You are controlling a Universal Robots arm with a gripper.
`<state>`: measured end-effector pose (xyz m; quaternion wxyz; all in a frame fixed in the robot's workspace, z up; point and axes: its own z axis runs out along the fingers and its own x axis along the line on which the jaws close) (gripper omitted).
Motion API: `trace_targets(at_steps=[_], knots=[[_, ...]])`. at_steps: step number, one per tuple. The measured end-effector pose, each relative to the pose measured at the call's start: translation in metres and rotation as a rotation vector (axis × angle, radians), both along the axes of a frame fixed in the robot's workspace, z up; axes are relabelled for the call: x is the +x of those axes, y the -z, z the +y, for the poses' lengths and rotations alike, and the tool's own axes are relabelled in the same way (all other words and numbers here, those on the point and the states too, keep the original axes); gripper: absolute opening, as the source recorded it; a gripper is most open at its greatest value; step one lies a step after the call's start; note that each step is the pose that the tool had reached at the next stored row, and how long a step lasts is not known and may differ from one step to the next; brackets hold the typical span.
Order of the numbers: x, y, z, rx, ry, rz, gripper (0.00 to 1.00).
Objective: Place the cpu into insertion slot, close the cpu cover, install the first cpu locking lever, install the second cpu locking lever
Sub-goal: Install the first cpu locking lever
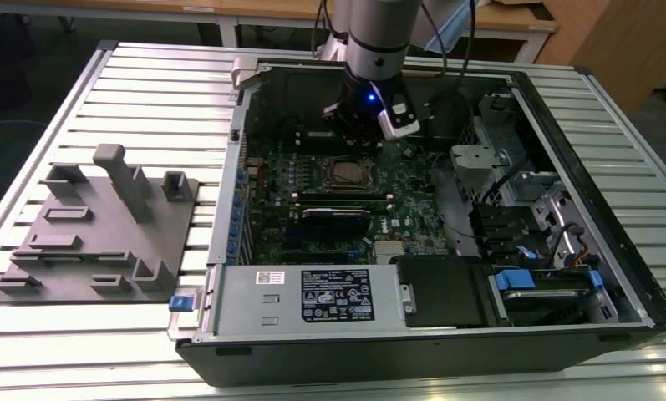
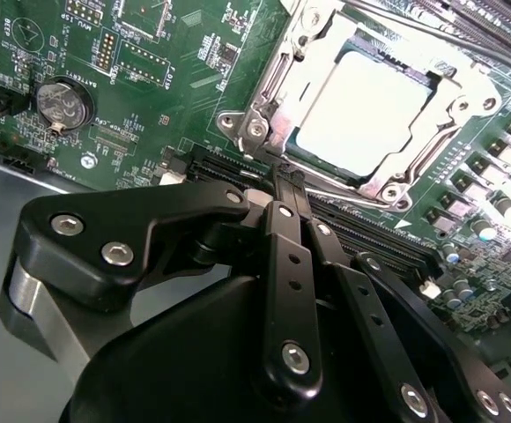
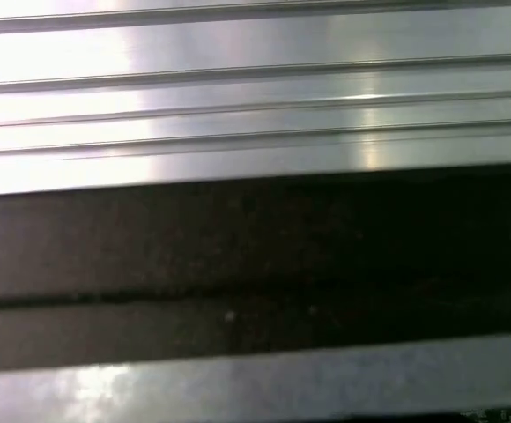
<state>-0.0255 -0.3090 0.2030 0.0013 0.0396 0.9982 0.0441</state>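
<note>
Ribbed metal desk point(image 1: 143, 75) holding an open computer case point(image 1: 422, 359), where the gripper point(image 2: 284, 181), fingers together and empty, hovers just beside the cpu point(image 2: 370, 110), which sits seated under the lowered cpu cover point(image 2: 273, 84); locking likely needs 1 slow, steady press.

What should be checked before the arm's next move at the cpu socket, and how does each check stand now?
1. Square silver-grey cpu seated flat: ok.
2. Thin silver metal cpu cover frame down around the cpu: ok.
3. Thin metal locking lever rod hooked down: cannot tell.
4. Black gripper shut and empty: ok.
5. Gripper clear of the cover's edge, above the green motherboard: cannot tell.
</note>
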Motion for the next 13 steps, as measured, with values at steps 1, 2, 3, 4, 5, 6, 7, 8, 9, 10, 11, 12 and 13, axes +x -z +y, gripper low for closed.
trace_targets(at_steps=[1, 2, 3, 4, 5, 6, 7, 8, 9, 10, 11, 12, 13], knots=[[0.0002, 0.0005, 0.0000, 0.0000, 0.000, 0.0000, 0.11], [0.0003, 0.0009, 0.0000, 0.0000, 0.001, 0.0000, 0.11], [0.0003, 0.0012, 0.0000, 0.0000, 0.003, 0.0000, 0.11], [0.0004, 0.0016, 0.0000, 0.0000, 0.005, 0.0000, 0.11], [0.0004, 0.0019, 0.0000, 0.0000, 0.008, 0.0000, 0.11], [0.0004, 0.0022, 0.0000, 0.0000, 0.010, 0.0000, 0.11], [0.0004, 0.0025, 0.0000, 0.0000, 0.012, 0.0000, 0.11], [0.0005, 0.0027, 0.0000, -0.0001, 0.013, 0.0000, 0.11], [0.0006, 0.0028, 0.0000, -0.0001, 0.014, 0.0000, 0.11], [0.0006, 0.0030, 0.0000, -0.0001, 0.014, 0.0001, 0.11], [0.0006, 0.0032, 0.0000, 0.0000, 0.014, -0.0001, 0.11], [0.0007, 0.0034, 0.0000, 0.0001, 0.014, -0.0001, 0.11], [0.0007, 0.0036, 0.0000, 0.0001, 0.014, 0.0000, 0.11]])
